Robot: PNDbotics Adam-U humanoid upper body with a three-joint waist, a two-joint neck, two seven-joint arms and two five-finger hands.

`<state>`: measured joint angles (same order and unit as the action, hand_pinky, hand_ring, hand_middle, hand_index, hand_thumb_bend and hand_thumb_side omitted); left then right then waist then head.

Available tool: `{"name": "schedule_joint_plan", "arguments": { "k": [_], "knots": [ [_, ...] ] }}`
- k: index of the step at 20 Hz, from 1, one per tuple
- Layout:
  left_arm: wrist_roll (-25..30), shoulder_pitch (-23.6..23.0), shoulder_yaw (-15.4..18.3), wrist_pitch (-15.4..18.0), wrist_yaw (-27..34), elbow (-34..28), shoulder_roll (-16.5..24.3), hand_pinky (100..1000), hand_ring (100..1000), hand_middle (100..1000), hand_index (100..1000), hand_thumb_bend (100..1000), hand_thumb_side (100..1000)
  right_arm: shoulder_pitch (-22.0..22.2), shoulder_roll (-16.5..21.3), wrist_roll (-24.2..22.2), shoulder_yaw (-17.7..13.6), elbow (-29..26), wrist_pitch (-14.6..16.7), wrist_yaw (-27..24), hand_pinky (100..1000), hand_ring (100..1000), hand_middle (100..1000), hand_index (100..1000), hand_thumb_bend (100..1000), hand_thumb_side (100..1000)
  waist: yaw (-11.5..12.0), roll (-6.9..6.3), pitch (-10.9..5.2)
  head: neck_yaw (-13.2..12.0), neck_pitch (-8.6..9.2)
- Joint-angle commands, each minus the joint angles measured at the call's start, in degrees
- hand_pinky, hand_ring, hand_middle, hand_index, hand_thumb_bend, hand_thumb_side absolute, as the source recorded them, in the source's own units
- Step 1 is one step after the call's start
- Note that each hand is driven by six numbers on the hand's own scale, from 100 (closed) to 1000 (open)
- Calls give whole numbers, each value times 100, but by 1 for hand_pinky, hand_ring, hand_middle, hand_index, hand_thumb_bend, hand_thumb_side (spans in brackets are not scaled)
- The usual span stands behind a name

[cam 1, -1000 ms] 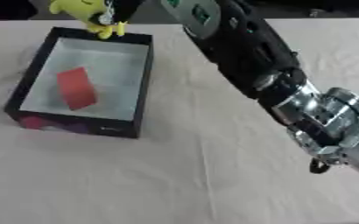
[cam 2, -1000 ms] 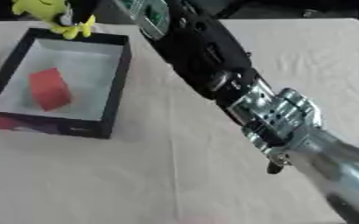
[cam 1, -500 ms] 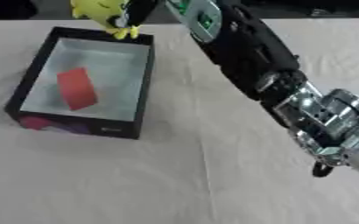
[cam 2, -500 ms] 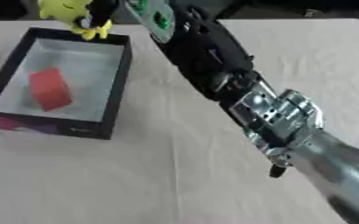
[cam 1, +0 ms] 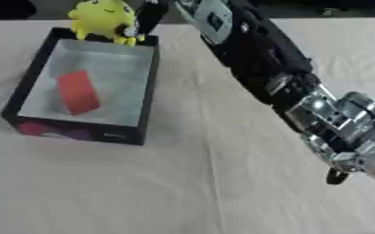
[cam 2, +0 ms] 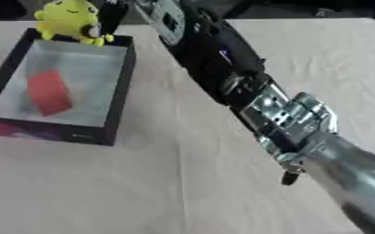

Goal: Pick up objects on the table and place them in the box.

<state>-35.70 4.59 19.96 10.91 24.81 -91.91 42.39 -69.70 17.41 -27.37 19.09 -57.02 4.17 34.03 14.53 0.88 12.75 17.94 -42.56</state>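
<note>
Your right hand [cam 1: 147, 16] is clamped on the yellow toy [cam 1: 103, 18], hanging over the box [cam 1: 147, 91] far rim at 12 o'clock. Release there and it may catch the rim and tip outside. Red block [cam 1: 78, 91] already inside. No legible writing on the box.

The table [cam 1: 183, 183] has a plain off-white cloth over it, a bit wrinkled toward the far right corner. The only thing sitting straight on it is a black open-top box [cam 1: 147, 105] at the far left, slightly askew to the table edge, with a purplish print along its near outside wall.
</note>
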Motion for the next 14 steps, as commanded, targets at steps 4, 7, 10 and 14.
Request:
{"name": "schedule_joint_plan", "arguments": {
  "k": [4,7,10,14],
  "knots": [
    [0,27,88,14,-24,-100,154,812,721,771,842,523,675,-110,41,127,-110,-4,351,99,971,960,897,934,501,582,4,-47,-59,65,87],
    [-3,4,94,18,-33,-107,156,812,721,771,842,522,675,-114,67,309,-157,-20,335,55,970,949,888,928,493,570,-3,-44,-64,46,67],
    [-16,-26,108,21,-35,-107,157,813,720,771,842,522,675,-140,157,491,-172,-196,176,-240,969,938,878,925,501,546,-28,-40,-75,4,60],
    [-28,-72,122,24,-54,-110,173,813,720,771,841,520,675,-188,507,700,-195,-819,-269,-1075,962,913,846,907,476,479,-97,-38,-112,-217,-12]
  ]
}}
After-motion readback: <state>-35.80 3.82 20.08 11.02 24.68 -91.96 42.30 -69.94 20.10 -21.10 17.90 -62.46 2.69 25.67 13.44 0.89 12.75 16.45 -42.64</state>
